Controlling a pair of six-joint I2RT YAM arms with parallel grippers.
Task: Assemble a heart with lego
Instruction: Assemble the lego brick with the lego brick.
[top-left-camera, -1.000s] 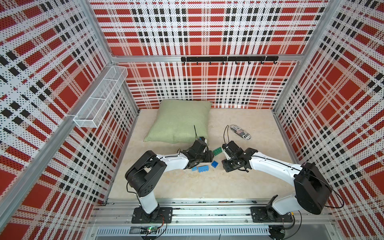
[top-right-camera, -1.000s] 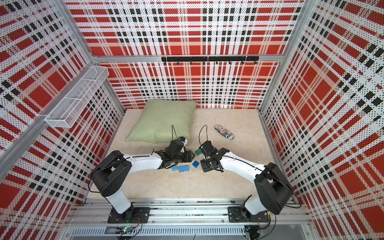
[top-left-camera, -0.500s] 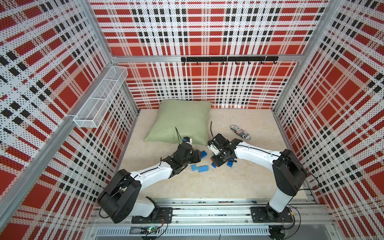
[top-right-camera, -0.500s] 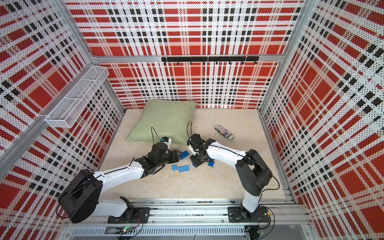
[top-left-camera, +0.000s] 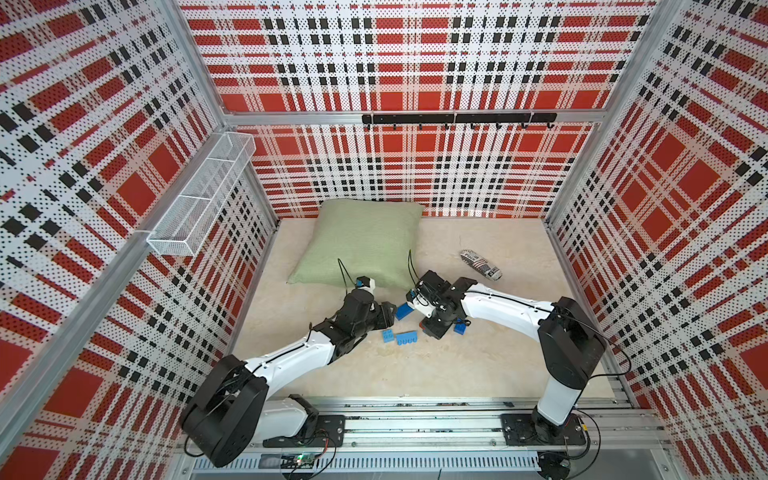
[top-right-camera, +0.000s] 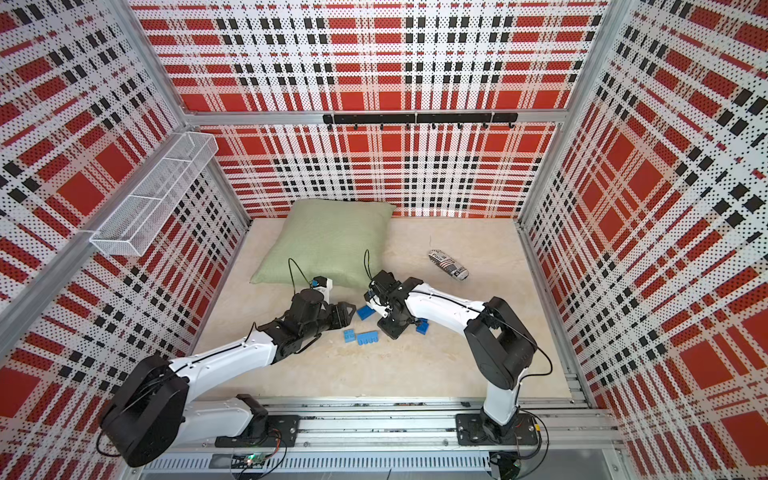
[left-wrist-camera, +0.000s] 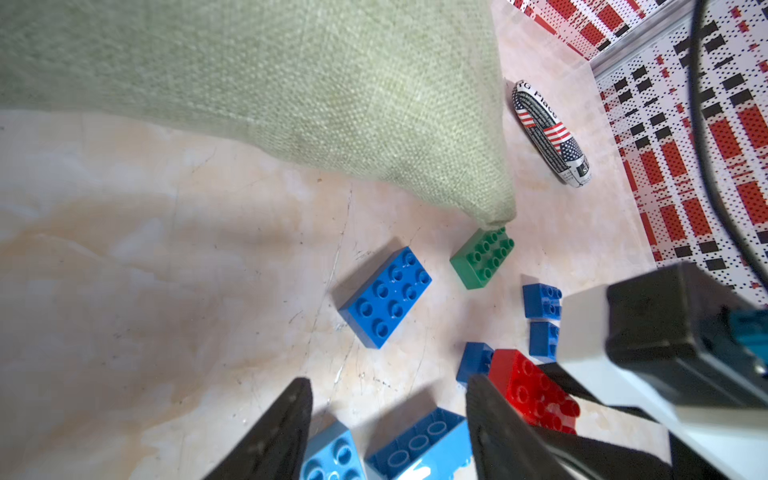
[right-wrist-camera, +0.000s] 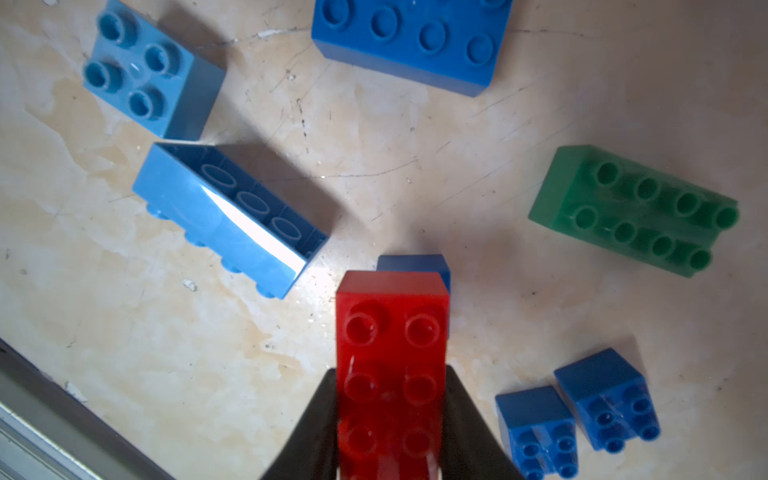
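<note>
Lying loose on the tan table (top-left-camera: 457, 374) but for the gripped red brick, the lego (top-right-camera: 368, 338) is 8 chunky studded bricks spread between the 2 grippers, near the pillow's (top-left-camera: 361, 241) front corner. A large dark blue brick (left-wrist-camera: 386, 297) sits studs up, and a green brick (left-wrist-camera: 482, 257) is just beside the pillow tip. A light blue square brick (right-wrist-camera: 145, 70) stands beside a long light blue brick (right-wrist-camera: 232, 212) tipped on its side, hollow underside showing. 2 small dark blue bricks (right-wrist-camera: 536, 428) sit close together.

In both top views the right arm covers the green brick. Another dark blue brick (right-wrist-camera: 413, 264) peeks from behind the red brick (right-wrist-camera: 392, 332); whether they are joined cannot be told. The frame edge cuts off the red brick's gripped end.

The right gripper (right-wrist-camera: 392, 374) is clamped on the red brick's long sides. The left gripper (left-wrist-camera: 390, 382) stands spread wide, grasping nothing, low over the 2 light blue bricks.
</note>
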